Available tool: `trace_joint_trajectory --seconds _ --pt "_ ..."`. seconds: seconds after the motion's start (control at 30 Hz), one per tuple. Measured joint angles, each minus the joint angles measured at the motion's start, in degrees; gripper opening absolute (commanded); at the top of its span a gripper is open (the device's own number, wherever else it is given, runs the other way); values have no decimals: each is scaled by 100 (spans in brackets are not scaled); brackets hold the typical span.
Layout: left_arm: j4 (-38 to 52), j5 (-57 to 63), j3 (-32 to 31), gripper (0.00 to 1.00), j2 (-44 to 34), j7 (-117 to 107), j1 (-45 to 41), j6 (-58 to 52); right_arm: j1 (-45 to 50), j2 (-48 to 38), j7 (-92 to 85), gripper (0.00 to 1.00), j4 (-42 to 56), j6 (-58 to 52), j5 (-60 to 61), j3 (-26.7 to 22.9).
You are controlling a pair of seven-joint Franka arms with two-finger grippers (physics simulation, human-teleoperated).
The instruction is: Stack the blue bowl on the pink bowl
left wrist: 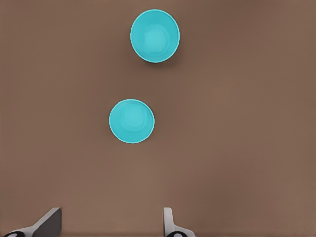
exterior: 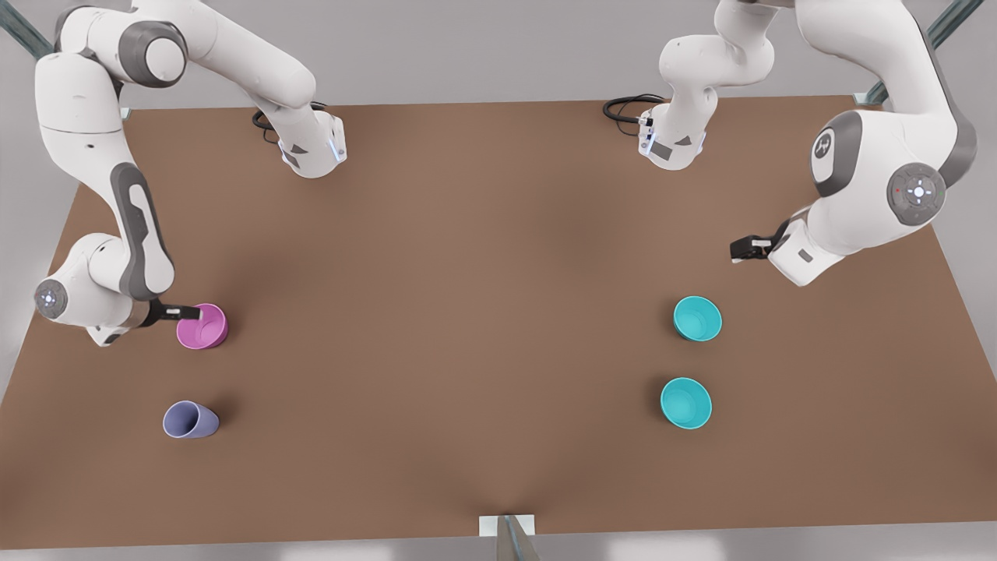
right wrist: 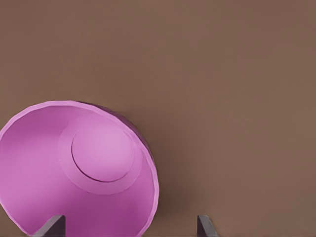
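The left gripper point(exterior: 738, 251), jaws apart, is hovering nearer the upper blue bowl point(exterior: 697, 318); the right gripper point(exterior: 189, 313), jaws apart, is straddling the pink bowl's point(exterior: 202, 326) rim across the table point(exterior: 467, 273).

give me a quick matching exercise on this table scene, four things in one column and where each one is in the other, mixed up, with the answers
Things:
1. pink bowl
2. lavender cup
3. left gripper
4. right gripper

Places:
A. standing upright near the front view's lower left
B. open, in the air above the table, near the two blue bowls
C. at the rim of the pink bowl, fingers apart
D. on the table on the front view's left, beyond the cup

Pairs: 1-D, 2-A, 3-B, 4-C
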Motion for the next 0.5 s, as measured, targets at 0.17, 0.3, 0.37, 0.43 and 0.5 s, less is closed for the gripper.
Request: trace_joint_trajectory --seconds 0.17,0.3,0.37,0.43,0.5 --pt "-6 6 0 100 13 -8 -2 -3 -206 -125 -182 100 -455 490 152 8" --pt "-1 7 0 100 57 -14 26 -5 -204 62 -311 100 -444 777 266 12" --pt "-1 8 0 100 64 -16 30 -6 -200 199 -365 100 -437 944 305 16" --pt "-1 8 0 100 66 -18 27 -6 -199 284 -412 99 -422 1091 331 20" --pt "0 8 0 100 66 -20 24 -9 -198 316 -461 78 -415 1201 353 21"
